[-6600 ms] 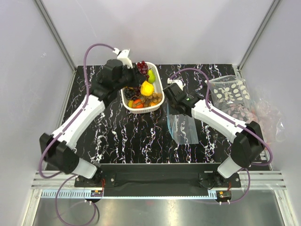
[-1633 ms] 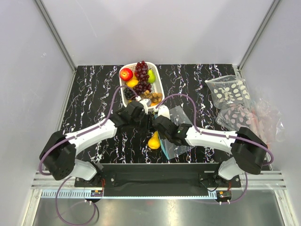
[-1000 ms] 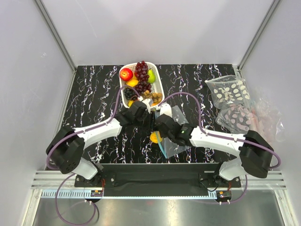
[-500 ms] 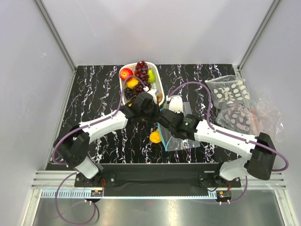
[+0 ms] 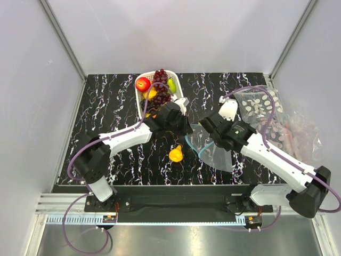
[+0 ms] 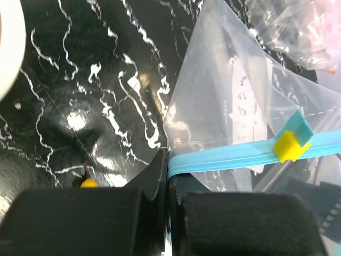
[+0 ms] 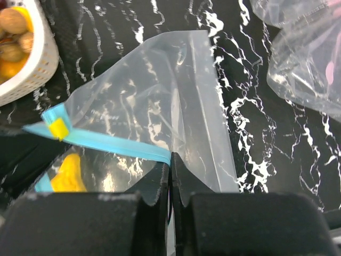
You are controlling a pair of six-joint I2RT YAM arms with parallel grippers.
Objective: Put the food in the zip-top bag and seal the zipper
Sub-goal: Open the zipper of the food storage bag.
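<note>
The bag hangs lifted between the two arms over the middle of the counter, a thin, clear, creased film with its lower corner trailing toward the near edge. Its zipper is a narrow teal strip carrying a small yellow slider. The left tool is clamped on one end of that strip. The right tool is pinched tight on the strip too, farther along, so the mouth bows between them. A glossy yellow pear lies on the black, white-veined counter just beside the mouth, outside the bag in the top view. Behind the left arm, the white slotted basket holds a red apple, dark purple grapes, a green fruit and brown nuts. Clear bags printed with white ovals lie crumpled at the counter's right edge, well apart.
</note>
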